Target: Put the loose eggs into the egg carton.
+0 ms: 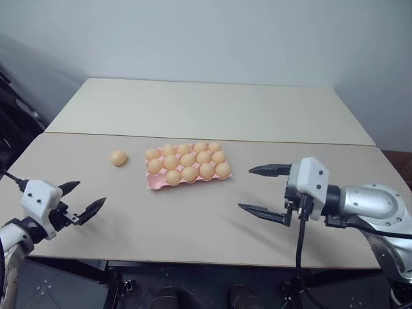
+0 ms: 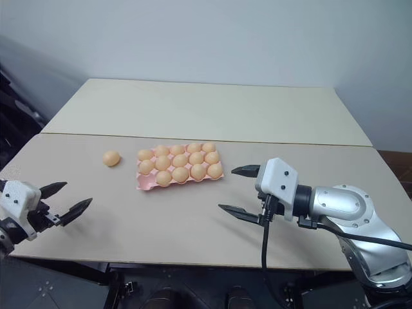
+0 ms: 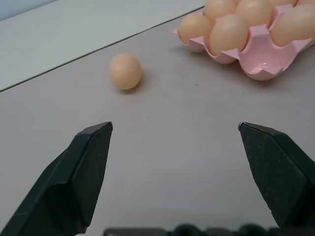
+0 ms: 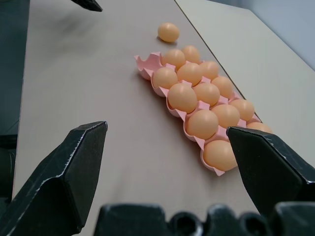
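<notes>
One loose egg (image 1: 118,158), pale orange, lies on the tan table just left of the egg carton (image 1: 154,183). The pink carton holds several eggs in three rows, and its near left corner cup (image 4: 145,64) is empty. My left gripper (image 1: 90,194) hovers open near the table's front left edge, well short of the loose egg (image 3: 125,71), with nothing between its fingers. To the right of the carton (image 2: 143,185), my right gripper (image 1: 244,188) stands open and empty, pointing left toward it.
A second, lighter table (image 1: 206,109) butts against the far edge of the near one, with a pale wall behind. Dark equipment (image 1: 13,116) stands off the left side. The near table's front edge (image 1: 193,254) runs below both grippers.
</notes>
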Tool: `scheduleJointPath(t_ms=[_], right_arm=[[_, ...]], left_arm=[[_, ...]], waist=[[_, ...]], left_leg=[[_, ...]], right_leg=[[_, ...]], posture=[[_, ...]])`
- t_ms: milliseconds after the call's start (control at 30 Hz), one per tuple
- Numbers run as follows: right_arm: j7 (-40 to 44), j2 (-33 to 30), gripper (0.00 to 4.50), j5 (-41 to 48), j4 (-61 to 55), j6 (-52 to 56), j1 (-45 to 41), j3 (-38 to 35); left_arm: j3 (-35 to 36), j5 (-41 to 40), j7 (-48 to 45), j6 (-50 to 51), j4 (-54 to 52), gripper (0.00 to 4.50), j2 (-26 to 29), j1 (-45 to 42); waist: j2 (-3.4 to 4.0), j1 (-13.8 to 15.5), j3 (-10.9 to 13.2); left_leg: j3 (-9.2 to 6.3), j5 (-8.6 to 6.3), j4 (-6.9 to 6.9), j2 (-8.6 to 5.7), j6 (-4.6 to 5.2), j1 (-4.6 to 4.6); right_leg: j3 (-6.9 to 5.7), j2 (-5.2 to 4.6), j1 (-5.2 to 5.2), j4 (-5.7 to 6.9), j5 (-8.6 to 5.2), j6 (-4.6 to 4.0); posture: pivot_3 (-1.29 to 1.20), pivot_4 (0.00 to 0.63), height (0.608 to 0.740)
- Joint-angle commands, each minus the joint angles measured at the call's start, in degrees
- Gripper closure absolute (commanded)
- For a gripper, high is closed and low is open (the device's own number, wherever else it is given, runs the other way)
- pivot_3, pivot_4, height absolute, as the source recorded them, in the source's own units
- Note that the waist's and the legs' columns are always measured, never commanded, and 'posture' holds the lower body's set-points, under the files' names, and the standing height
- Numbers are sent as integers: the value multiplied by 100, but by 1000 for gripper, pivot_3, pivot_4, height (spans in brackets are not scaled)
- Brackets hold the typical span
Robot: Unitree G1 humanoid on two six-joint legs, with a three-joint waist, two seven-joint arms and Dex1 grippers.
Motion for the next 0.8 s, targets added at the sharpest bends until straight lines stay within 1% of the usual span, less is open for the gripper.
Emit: scheduleJointPath(t_ms=[33,167,333,467,600,700,800], right_arm=[[-2,-66,0,-54,-71,-166,-56,-6],[-63,-87,0,-142,-94,-134,-14,40],[-120,-155,0,-255,-136,-111,79,45],[-216,-216,0,-322,-232,-7,183,10],[-316,-251,0,-308,-345,48,286,-6],[-392,-275,0,-295,-420,97,349,-45],[-449,-296,0,-283,-476,140,407,-102]], left_arm=[[-62,225,433,-115,272,38,-60,-404],[-292,413,876,-377,1085,38,-309,-1395],[-673,600,956,-900,2215,38,-547,-2457],[-1113,1127,1242,-1549,3563,38,-651,-3382],[-1322,1322,1301,-1994,4655,38,-753,-4002],[-1508,1410,1062,-2263,5264,38,-787,-4289],[-1577,1498,1160,-2516,5874,38,-813,-4588]], waist=[[0,6,0],[-3,8,-2],[-4,5,-2],[-5,5,-2],[-5,-16,-2],[-5,-16,-2],[-6,-7,-2]], left_leg=[[0,0,0,0,0,3],[-2,0,-1,-1,0,31],[-4,-1,-1,-3,1,30],[-5,-1,0,-4,1,31],[-5,-1,0,-4,2,30],[-5,-1,0,-5,1,29],[-5,-1,1,-5,1,28]], right_leg=[[0,1,2,1,0,0],[-5,0,39,-6,0,0],[-6,0,43,-12,0,1],[-6,0,44,-9,0,1],[-6,0,43,-12,0,2],[-6,0,43,-11,0,2],[-6,0,43,-10,0,2]], posture=[[0,150,740],[0,150,740],[0,150,740],[0,150,740],[0,150,740],[0,150,740],[0,150,740]])
